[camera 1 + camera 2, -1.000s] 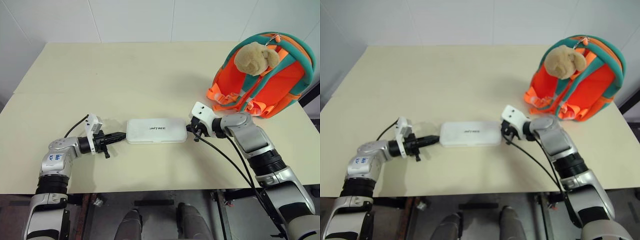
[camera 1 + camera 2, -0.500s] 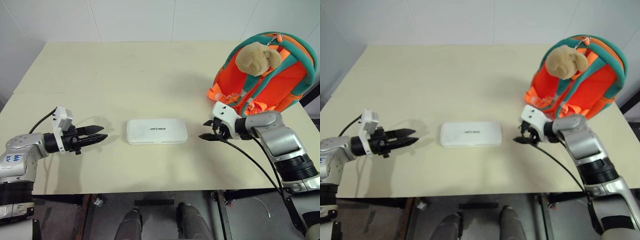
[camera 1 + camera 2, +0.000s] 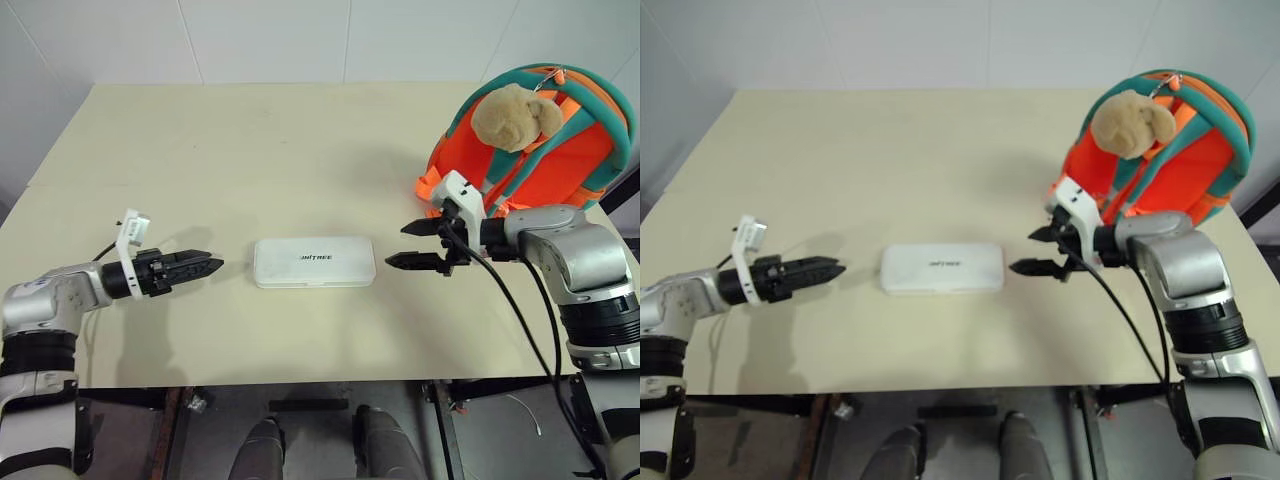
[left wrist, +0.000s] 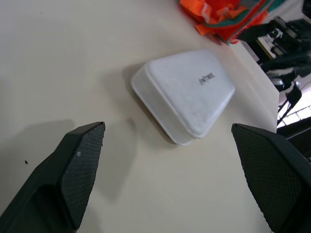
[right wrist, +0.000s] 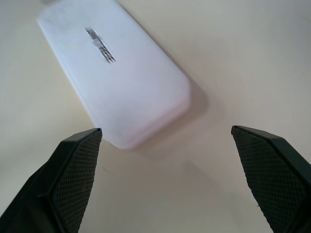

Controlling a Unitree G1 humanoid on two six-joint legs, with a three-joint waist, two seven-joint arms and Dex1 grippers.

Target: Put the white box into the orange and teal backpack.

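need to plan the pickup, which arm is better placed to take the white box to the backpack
Right, probably. The right tool is open just off the white box's end, on the same side as the orange and teal backpack. The left tool sits off the far end.

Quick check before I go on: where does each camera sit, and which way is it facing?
Head, both eyes: down over the table; both arms, left gripper, right gripper, white box, orange and teal backpack.
Left wrist: along its open fingers at the box's end.
Right wrist: along its open fingers at the opposite end.
All share the box.
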